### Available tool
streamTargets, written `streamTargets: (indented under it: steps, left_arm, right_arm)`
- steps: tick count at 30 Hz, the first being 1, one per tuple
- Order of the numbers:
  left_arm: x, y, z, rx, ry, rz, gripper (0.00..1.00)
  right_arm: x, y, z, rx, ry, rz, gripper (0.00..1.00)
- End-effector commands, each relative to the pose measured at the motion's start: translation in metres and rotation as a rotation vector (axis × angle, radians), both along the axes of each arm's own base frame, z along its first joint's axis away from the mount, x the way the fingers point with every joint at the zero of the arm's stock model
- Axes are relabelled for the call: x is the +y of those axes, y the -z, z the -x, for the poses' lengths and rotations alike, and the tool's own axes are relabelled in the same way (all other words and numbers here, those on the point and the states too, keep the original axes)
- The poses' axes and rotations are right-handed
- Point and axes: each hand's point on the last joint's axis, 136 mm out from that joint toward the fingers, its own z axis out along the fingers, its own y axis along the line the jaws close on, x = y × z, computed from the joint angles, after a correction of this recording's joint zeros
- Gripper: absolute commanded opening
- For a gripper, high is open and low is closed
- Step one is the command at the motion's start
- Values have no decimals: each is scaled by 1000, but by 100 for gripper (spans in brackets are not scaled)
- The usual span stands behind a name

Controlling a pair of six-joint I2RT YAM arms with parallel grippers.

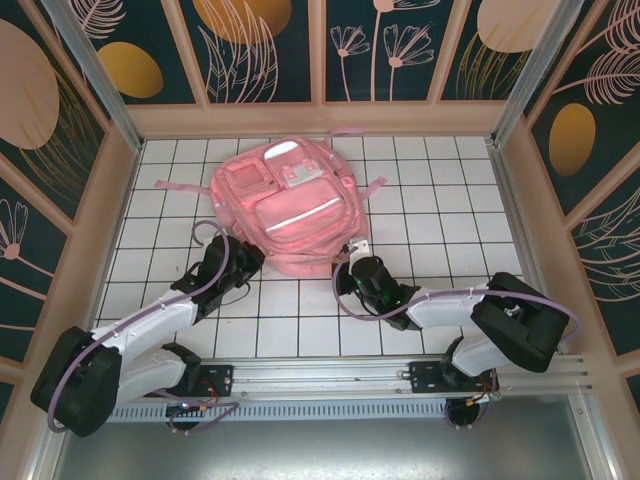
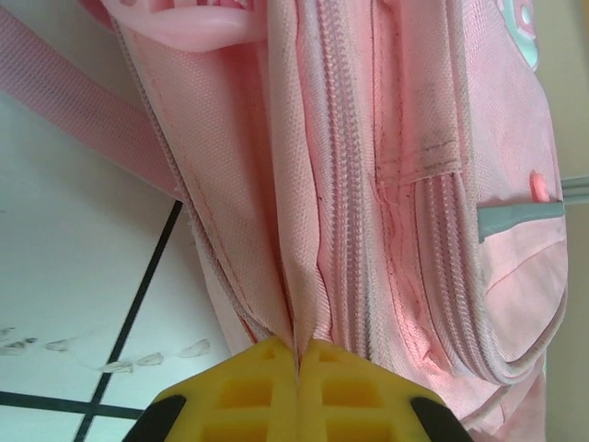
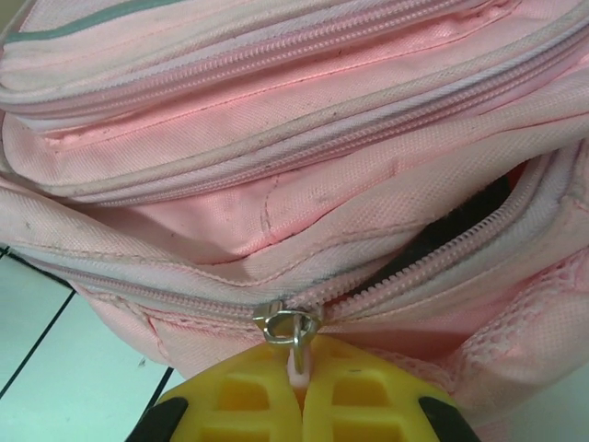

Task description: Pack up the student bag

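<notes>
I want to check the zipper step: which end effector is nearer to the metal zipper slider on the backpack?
Right. The right end effector grips the pull tab hanging from the zipper slider; the left end effector pinches backpack fabric at the opposite near corner.

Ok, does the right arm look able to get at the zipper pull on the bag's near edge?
Very likely yes: the right hand is shut on the zipper pull of the student bag, with nothing in between.

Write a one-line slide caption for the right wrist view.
Right gripper pinches the zipper pull of the partly unzipped pink backpack.
</notes>
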Motion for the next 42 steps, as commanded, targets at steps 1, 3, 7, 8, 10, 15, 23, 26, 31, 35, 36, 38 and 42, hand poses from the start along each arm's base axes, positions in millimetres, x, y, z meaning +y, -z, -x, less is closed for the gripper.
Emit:
streamTargets:
  steps: [1, 3, 7, 8, 10, 15, 23, 26, 31, 35, 36, 38, 42]
  left_arm:
    - [31, 5, 0, -8, -56, -117, 38]
    - [23, 2, 6, 3, -24, -70, 52]
    - [16, -7, 21, 23, -19, 10, 57]
    - [12, -9, 26, 25, -17, 40, 57]
    - [2, -14, 35, 28, -7, 94, 57]
    - [-48, -19, 56, 51, 74, 231, 56]
    - [-111, -21, 46, 66, 141, 227, 58]
    - [-118, -21, 34, 57, 111, 220, 59]
    - [-123, -5, 21, 73, 75, 171, 54]
    - [-123, 14, 24, 116, 71, 149, 21]
    - [-120, 17, 25, 121, 64, 143, 11]
    - [-111, 21, 28, 129, 42, 117, 0]
    - [-86, 19, 34, 112, -3, 50, 0]
  right_arm:
    - [-10, 0, -14, -34, 59, 34, 0]
    - [2, -1, -9, -33, 18, 26, 0]
    - [22, 0, -2, -25, -35, 13, 0]
    - [26, 1, -1, -25, -44, 14, 0]
    - [31, 3, 0, -24, -50, 19, 0]
    - [37, 5, 1, -19, -55, 8, 0]
    - [42, 4, 9, -25, -79, 4, 0]
    - [44, 3, 13, -29, -90, -1, 0]
    - [46, 3, 18, -32, -98, -2, 0]
    - [43, 0, 17, -38, -90, -1, 0]
    - [43, 0, 17, -40, -87, 2, 0]
    - [40, 0, 15, -44, -74, 12, 0]
    - [30, 1, 7, -52, -33, 41, 0]
